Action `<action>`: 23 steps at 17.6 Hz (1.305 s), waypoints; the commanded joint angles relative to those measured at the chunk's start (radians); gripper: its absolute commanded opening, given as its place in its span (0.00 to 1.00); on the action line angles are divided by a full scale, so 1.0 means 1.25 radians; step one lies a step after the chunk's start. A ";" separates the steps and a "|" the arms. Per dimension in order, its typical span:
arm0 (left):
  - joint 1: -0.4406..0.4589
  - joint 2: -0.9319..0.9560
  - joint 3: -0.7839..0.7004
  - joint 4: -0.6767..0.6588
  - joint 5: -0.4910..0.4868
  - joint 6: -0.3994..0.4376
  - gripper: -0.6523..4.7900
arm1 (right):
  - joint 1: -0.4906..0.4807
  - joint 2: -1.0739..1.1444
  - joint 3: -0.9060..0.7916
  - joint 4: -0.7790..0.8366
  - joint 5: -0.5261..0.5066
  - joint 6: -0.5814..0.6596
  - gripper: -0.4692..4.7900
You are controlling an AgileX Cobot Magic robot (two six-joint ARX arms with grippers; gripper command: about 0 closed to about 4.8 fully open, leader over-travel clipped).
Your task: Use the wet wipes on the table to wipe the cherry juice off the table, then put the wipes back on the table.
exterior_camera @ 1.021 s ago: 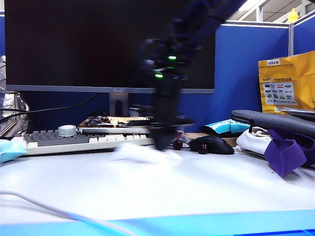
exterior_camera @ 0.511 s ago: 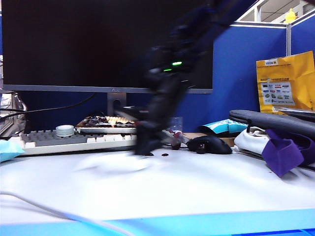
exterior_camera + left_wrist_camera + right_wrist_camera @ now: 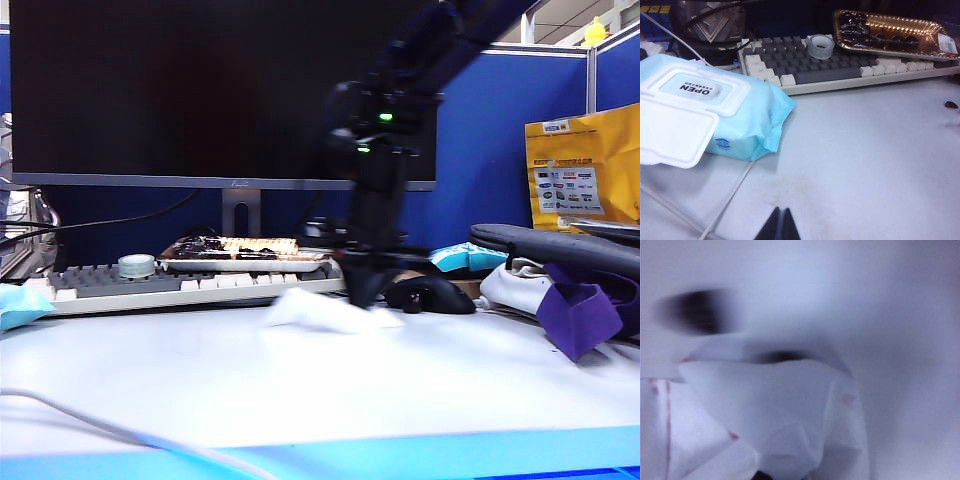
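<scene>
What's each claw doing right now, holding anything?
Left claw: shut, empty, low over the table.
Right claw: shut on the wet wipe, pressing it to the table.

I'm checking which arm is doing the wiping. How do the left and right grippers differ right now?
The right gripper is down at the table by the mouse, shut on the wet wipe; the left gripper holds nothing. The right looks motion-blurred; the left is sharp, above bare table near the wipes pack. Both are shut.
</scene>
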 commanded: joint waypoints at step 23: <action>0.000 -0.002 -0.005 -0.009 0.002 0.000 0.11 | 0.104 0.038 -0.010 0.152 -0.198 -0.076 0.08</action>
